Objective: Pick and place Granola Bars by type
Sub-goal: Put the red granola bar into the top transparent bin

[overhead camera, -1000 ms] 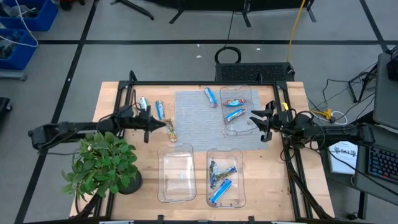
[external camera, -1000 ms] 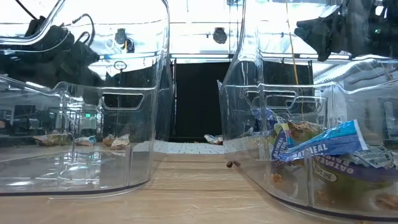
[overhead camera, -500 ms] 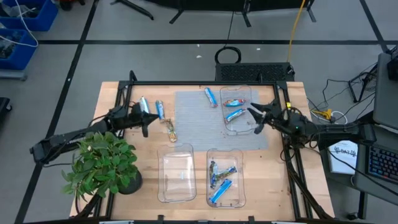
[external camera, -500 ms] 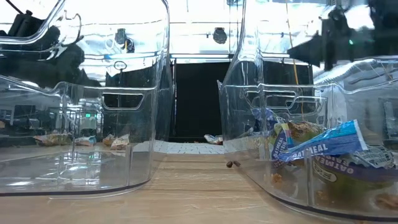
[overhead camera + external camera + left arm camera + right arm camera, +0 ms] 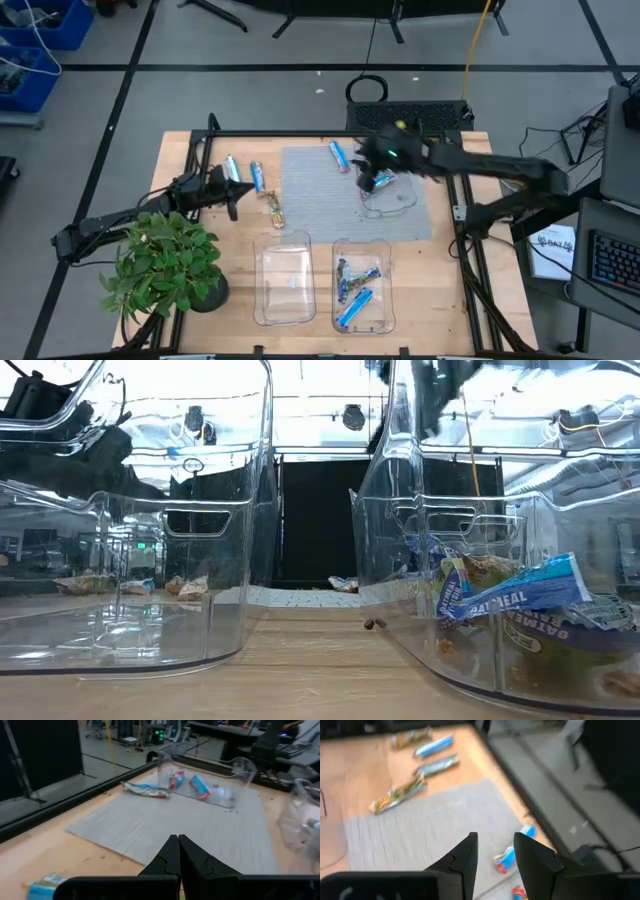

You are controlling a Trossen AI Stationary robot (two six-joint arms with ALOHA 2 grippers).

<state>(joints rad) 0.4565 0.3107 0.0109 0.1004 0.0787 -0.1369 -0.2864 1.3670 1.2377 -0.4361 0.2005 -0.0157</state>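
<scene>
Granola bars lie in four places. On the bare wood at the left are a blue one, another and a tan-gold one. A blue bar lies flat on the grey mat. The far clear tray holds a blue bar and a red one. The near right tray holds several bars. My left gripper is shut and hovers beside the left group. My right gripper is open, above the far tray's left edge and the blue bar on the mat.
An empty clear tray stands near the table's near edge, left of the filled one. A potted plant sits at the near left corner, under my left arm. A black frame rail runs along the far edge.
My right arm has swung fast from the table's right edge toward the left and far side; its gripper is now over the far tray's left edge and still open. My left gripper has drawn back a little from the tan-gold bar toward the far left. No bar has moved.
</scene>
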